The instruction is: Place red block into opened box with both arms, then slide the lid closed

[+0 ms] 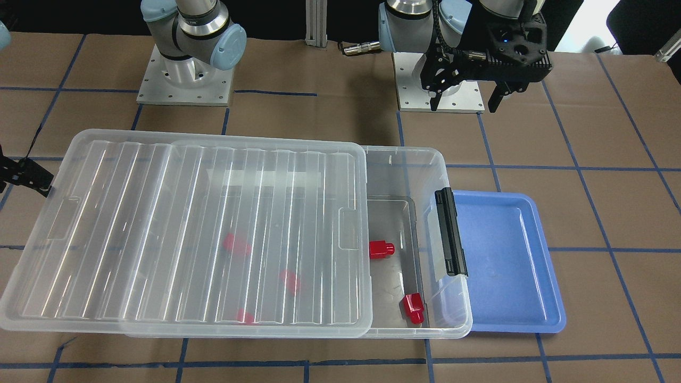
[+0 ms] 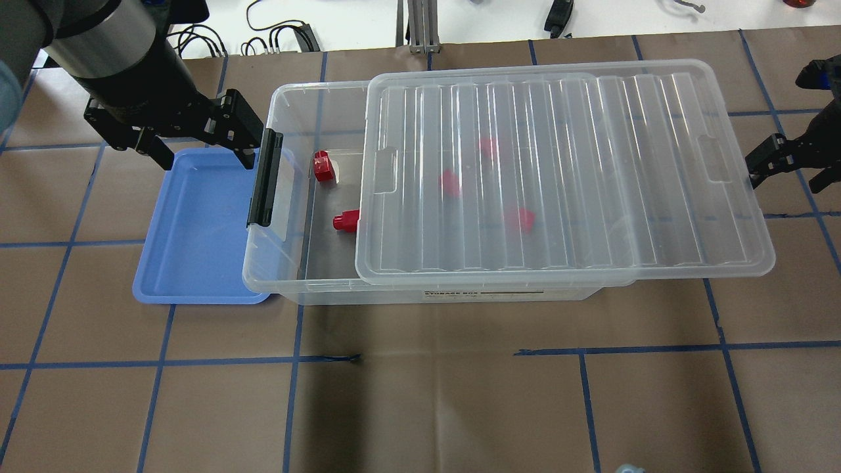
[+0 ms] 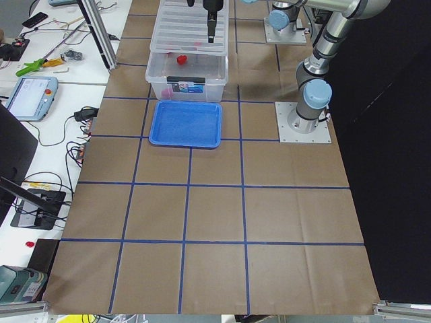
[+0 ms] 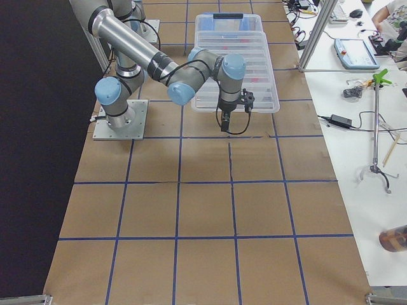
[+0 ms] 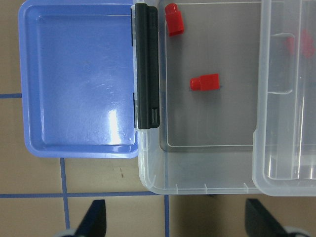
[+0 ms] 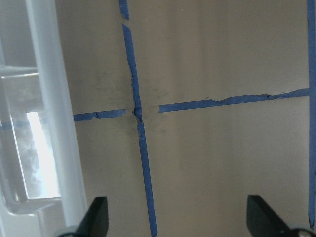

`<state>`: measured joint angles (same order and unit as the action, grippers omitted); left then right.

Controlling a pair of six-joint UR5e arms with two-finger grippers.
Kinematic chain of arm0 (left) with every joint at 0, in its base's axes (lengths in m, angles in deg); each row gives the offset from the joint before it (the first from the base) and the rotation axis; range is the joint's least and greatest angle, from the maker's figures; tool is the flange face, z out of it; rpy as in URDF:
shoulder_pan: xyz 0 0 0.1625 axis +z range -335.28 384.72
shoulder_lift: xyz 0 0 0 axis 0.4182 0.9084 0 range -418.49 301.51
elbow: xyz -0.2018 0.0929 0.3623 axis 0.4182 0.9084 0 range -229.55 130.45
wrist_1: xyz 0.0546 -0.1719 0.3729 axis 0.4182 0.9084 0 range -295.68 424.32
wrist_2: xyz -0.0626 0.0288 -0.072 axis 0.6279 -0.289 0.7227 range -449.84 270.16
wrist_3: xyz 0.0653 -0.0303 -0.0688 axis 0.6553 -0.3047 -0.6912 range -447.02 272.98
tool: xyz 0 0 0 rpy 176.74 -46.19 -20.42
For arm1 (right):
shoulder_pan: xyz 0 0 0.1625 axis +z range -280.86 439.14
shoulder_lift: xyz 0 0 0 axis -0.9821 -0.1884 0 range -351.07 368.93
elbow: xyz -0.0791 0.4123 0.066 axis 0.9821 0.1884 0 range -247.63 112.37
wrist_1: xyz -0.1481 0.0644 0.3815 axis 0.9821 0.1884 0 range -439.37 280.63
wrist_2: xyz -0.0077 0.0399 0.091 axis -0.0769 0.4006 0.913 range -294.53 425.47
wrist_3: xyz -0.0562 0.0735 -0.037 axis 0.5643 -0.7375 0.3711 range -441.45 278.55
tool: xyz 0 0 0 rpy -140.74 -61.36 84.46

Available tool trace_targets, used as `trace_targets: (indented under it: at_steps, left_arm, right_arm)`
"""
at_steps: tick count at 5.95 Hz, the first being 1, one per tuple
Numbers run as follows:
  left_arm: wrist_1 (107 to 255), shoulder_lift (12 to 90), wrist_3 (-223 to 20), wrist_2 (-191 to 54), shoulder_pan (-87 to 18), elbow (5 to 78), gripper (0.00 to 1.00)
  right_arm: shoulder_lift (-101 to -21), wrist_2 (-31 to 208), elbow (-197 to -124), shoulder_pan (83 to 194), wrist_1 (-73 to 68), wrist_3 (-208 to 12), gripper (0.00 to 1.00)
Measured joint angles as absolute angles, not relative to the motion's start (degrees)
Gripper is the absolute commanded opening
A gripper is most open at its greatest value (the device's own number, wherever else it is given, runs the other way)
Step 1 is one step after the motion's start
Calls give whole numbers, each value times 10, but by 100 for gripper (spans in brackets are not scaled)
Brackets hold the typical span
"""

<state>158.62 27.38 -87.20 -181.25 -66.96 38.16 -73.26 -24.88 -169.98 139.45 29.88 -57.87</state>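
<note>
The lid [image 2: 565, 171] covers the box [image 2: 289, 282] except a gap at centre-left of the overhead view, where two red blocks lie. Your right arm [image 4: 137, 51], jaws wide and empty, is just beside the lid's right end, nearer for pushing it leftward lengthwise; left jaws are wide too.

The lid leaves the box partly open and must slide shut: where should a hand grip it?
Pinch the lid at the tab on its short edge nearest the right hand, coming level from the robot's right: that end overhangs the box, so it looks free to grip.
</note>
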Motion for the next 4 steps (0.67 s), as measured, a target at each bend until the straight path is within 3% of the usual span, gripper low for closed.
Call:
trace_targets:
  at_steps: [4]
  left_arm:
    - [1586,274,-872,-1812,-670,382,98]
  right_arm:
    - [-738,-248,-1703,1446,299,-628,100]
